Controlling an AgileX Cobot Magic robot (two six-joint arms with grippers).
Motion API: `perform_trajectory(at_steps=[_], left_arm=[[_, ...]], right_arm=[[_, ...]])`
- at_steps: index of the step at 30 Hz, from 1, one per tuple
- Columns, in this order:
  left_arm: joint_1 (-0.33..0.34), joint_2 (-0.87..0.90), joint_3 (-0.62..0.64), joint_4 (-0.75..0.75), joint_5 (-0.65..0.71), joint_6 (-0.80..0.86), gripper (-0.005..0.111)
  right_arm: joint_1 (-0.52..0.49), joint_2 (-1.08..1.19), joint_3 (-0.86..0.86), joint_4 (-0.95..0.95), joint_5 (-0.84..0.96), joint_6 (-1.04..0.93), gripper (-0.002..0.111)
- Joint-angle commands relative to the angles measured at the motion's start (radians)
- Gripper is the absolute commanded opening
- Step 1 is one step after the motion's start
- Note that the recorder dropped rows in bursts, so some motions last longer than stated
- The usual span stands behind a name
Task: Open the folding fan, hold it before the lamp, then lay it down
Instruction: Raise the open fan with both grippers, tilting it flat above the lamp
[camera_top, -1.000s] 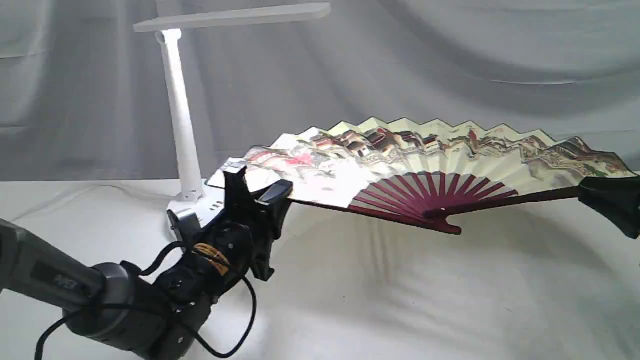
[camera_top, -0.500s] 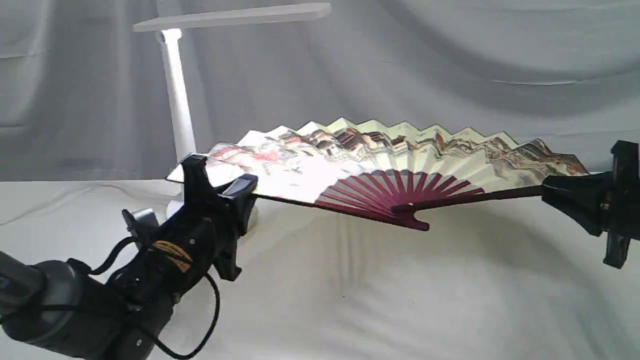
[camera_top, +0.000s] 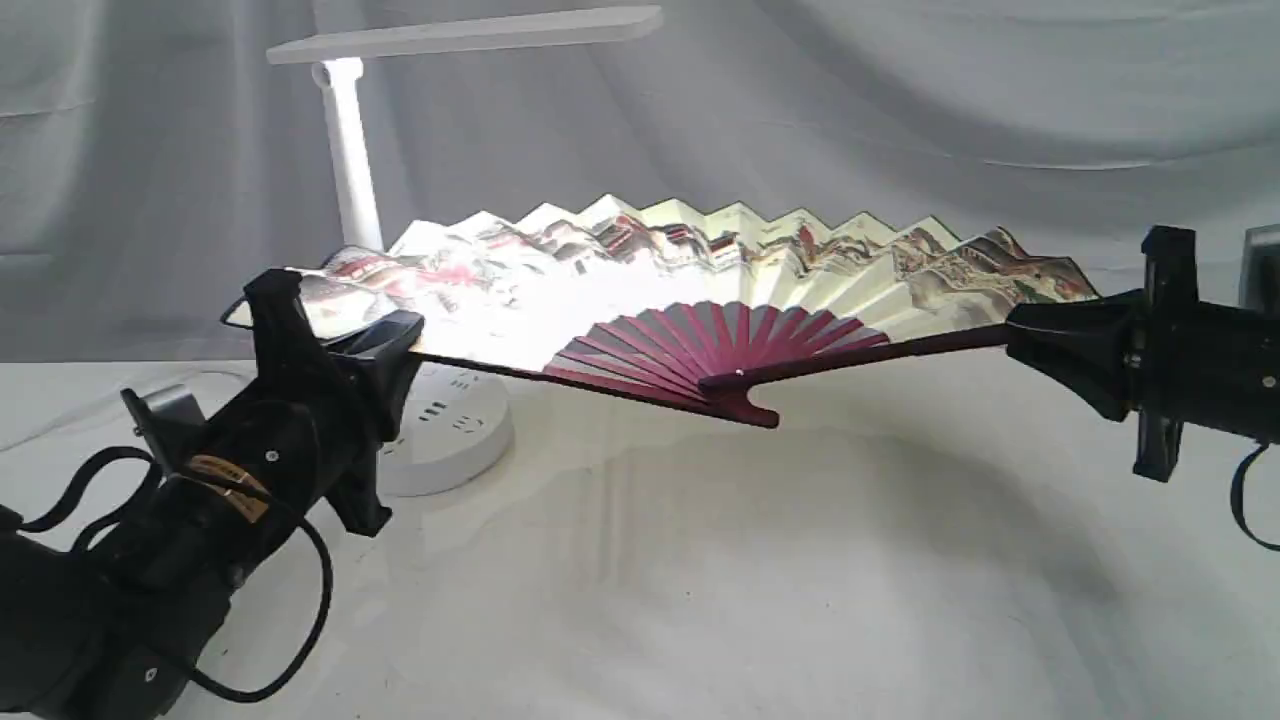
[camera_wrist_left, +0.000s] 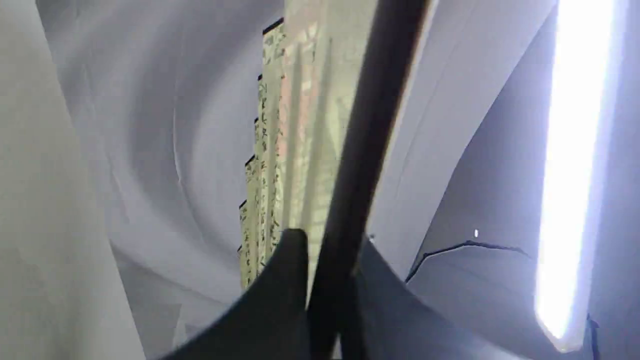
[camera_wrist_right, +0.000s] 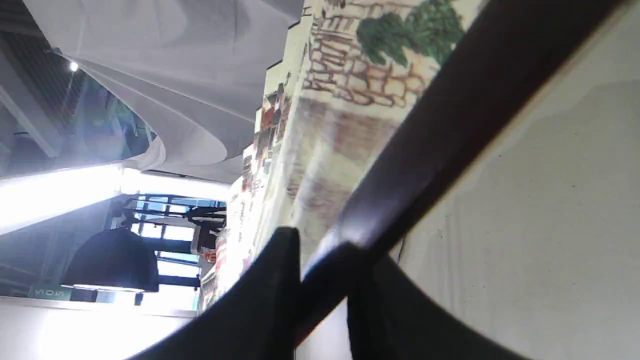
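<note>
The folding fan (camera_top: 700, 290) is spread wide open and held in the air above the cloth, its cream painted leaf tilted up and its maroon ribs (camera_top: 720, 350) meeting at the pivot. My left gripper (camera_top: 340, 335) is shut on the fan's left guard, seen close up as a dark stick (camera_wrist_left: 360, 150) between the black fingers. My right gripper (camera_top: 1030, 340) is shut on the right guard (camera_wrist_right: 450, 120). The white lamp (camera_top: 345, 150) stands behind the fan's left end, its bar head (camera_top: 460, 32) overhead and its round base (camera_top: 450, 430) under the leaf. The lit head (camera_wrist_left: 570, 165) glows.
White cloth (camera_top: 700, 580) covers the table and grey drapery (camera_top: 900, 120) hangs behind. The lamp base has sockets facing up. A black cable (camera_top: 300, 600) loops from my left arm low at the front left.
Both grippers have carried the open fan to the left and slightly up. Its left end now lies in front of the lamp stem, and the lamp base shows beneath it.
</note>
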Motion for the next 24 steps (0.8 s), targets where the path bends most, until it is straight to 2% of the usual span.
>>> perform_trajectory(at_steps=[1,5,12,21,24], left_arm=[[0.011,-0.059,0.006,-0.116,-0.095,-0.065,0.000],[0.016,-0.090,0.043,-0.184,-0.095,-0.065,0.000],[0.046,-0.138,0.066,-0.164,-0.095,-0.070,0.000],[0.046,-0.190,0.074,-0.178,-0.095,-0.070,0.000],[0.046,-0.190,0.074,-0.182,-0.095,-0.114,0.000]], right_arm=[[0.032,-0.005,-0.021,-0.028,-0.049,-0.039,0.000],[0.059,-0.005,-0.050,-0.028,-0.029,-0.028,0.000],[0.081,-0.023,-0.085,-0.028,-0.027,0.016,0.000],[0.081,-0.103,-0.085,-0.028,-0.028,0.018,0.000],[0.081,-0.129,-0.085,-0.028,-0.028,0.026,0.000]])
